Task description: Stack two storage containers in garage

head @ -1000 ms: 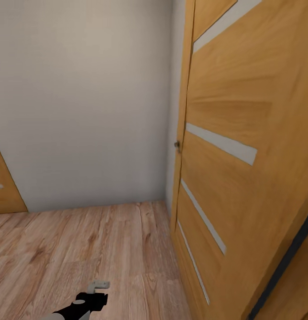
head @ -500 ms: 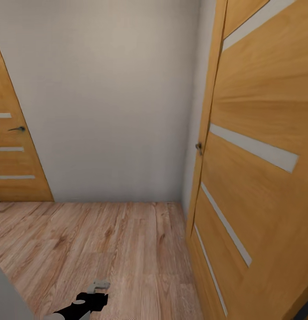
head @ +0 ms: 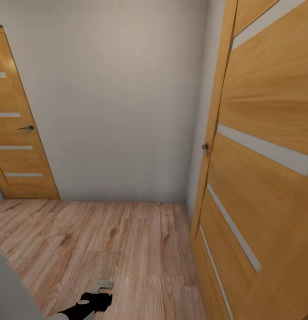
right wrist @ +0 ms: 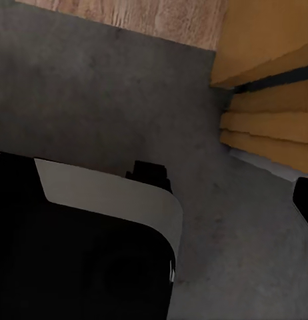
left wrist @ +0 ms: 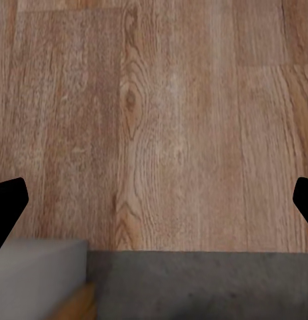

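Hallway corner ahead, and the robot is in transit: a white wall (head: 118, 102) faces it, a wooden door (head: 265, 178) stands open close on the right with its small handle (head: 205, 148) showing, and a second, closed door (head: 18, 133) sits at the far left end of that wall. Light wood planks (head: 105, 240) run underfoot. Neither storage container is anywhere in these pictures, so I can't place them.

The left gripper (head: 100, 291) hangs low over the planks; in the left wrist view its black fingertips (left wrist: 9, 200) sit at opposite edges, jaws wide apart and empty. The right wrist view looks down at grey concrete floor (right wrist: 114, 100) beside the door's lower edge (right wrist: 274, 133); whether that arm's jaws are apart I cannot tell.

To drive this well, I'd judge: keep the base off that open door leaf and keep the arms tucked through the threshold.

Against half a second ago the whole scene has slid, more of the left door showing; that's the camera swinging left, not the doors.
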Controlling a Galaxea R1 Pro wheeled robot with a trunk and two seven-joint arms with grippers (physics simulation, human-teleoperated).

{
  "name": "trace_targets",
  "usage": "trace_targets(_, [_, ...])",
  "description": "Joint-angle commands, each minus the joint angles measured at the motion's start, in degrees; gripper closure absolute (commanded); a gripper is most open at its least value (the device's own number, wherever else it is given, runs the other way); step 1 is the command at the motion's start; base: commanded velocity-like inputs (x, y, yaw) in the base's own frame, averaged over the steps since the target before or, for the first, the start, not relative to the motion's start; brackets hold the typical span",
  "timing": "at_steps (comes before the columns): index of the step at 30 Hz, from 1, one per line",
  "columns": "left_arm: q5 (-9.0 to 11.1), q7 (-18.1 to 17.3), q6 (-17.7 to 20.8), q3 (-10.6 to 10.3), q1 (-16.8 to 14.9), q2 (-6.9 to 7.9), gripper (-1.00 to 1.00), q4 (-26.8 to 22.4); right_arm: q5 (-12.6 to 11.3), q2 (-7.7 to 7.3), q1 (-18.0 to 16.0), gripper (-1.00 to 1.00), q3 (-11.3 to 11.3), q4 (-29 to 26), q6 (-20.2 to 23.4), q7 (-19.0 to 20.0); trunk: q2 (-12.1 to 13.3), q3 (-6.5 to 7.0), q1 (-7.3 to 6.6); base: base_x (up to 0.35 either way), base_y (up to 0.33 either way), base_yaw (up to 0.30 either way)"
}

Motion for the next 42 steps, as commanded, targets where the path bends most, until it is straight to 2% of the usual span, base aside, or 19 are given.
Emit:
trace_targets(1, [-0.1,0.3,-0.4,-0.3,-0.1,-0.03,-1.00,0.3,0.4,0.04,0.0,-1.00,0.1,0.0,-0.2,0.0,0.0,-0.06,0.01,0.229,0.000,0.001])
trace_targets(24, [0.0,0.3,-0.4,-0.3,-0.1,-0.03,-1.00,0.2,0.5,0.18,0.0,-1.00,0.0,0.0,-0.2,0.0,0.0,-0.06,0.01,0.291,0.000,0.000])
trace_targets(33, [-0.1,0.3,-0.4,-0.3,-0.1,-0.04,-1.00,0.2,0.2,0.23,0.0,-1.00,0.0,0.0,-0.2,-0.1,0.0,-0.06,0.01,0.082,0.000,0.027])
trace_targets(42, [-0.1,0.3,-0.4,-0.3,-0.1,-0.37,-1.00,0.2,0.1,0.33,0.0,-1.00,0.0,0.1,-0.2,-0.1,0.0,-0.06,0.01,0.003,0.000,0.257])
